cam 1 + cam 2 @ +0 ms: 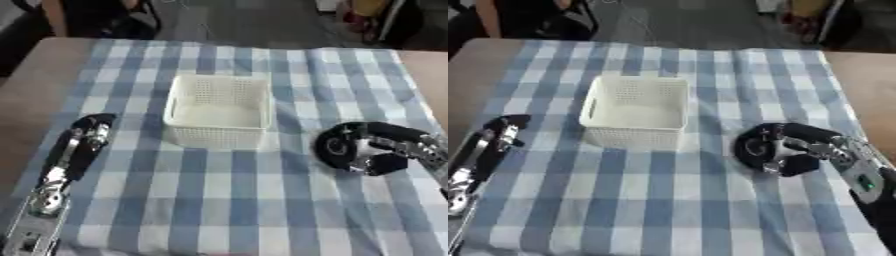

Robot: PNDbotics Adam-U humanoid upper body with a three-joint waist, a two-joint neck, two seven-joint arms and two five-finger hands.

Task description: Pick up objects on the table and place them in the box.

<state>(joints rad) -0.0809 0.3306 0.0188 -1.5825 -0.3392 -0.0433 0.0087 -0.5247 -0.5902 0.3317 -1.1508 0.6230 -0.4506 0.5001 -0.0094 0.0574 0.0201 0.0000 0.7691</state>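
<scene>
White box (218, 111) sits between left hand (87, 137) and right hand (776, 147).

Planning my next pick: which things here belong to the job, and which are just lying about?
Job: white box; left hand, left of the box; right hand, right of the box.
Not the job: checked cloth; table.

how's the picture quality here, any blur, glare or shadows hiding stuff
Left eye view: soft throughout, so the perforations of the white basket smear, and the right hand reads as a dark curled mass with its fingers indistinct. Right eye view: equally soft; the left hand hovers blurred above the checked cloth. Lighting is even, with no glare and only a faint shadow at the basket's base.
</scene>
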